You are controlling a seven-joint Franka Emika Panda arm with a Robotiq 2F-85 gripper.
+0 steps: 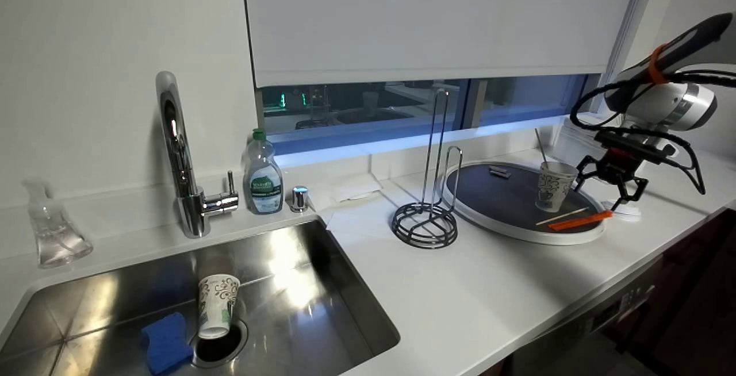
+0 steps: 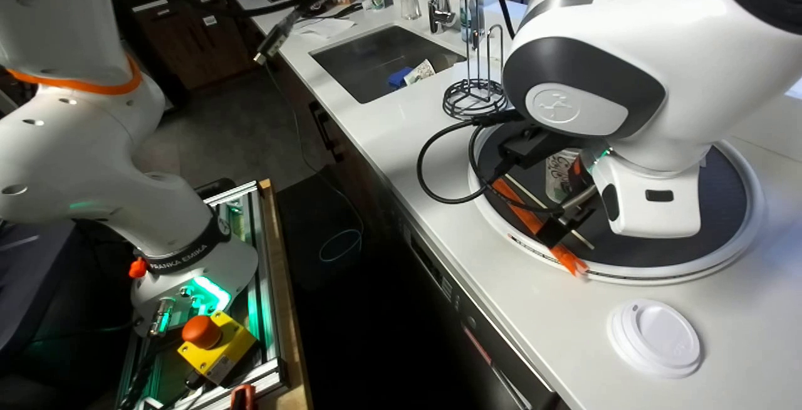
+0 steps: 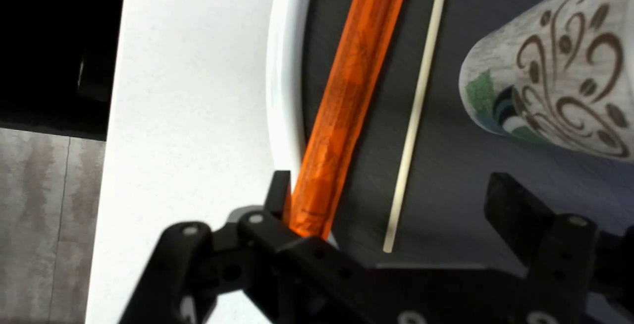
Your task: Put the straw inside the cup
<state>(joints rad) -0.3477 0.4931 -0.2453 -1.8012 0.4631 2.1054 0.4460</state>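
The straw, a thin pale stick, lies flat on the dark round tray in both exterior views [image 1: 562, 216] [image 2: 586, 241] and in the wrist view [image 3: 415, 111]. The cup, a greyish paper cup with brown swirls, stands upright on the tray [image 1: 554, 191]; it is partly hidden by the arm in an exterior view [image 2: 557, 175] and cut off in the wrist view [image 3: 564, 66]. Another thin stick [image 1: 541, 146] stands in it. My gripper [image 1: 596, 199] is open and empty above the tray. In the wrist view its fingers [image 3: 391, 185] sit either side of the straw's near end.
An orange wrapper [image 3: 342, 111] lies beside the straw, its end partly behind a finger. The round tray has a raised white rim [image 3: 285, 76]. A wire paper towel holder [image 1: 425, 226] stands near the tray. White lids [image 2: 655, 338] lie near the counter edge. Another cup [image 1: 218, 304] lies in the sink.
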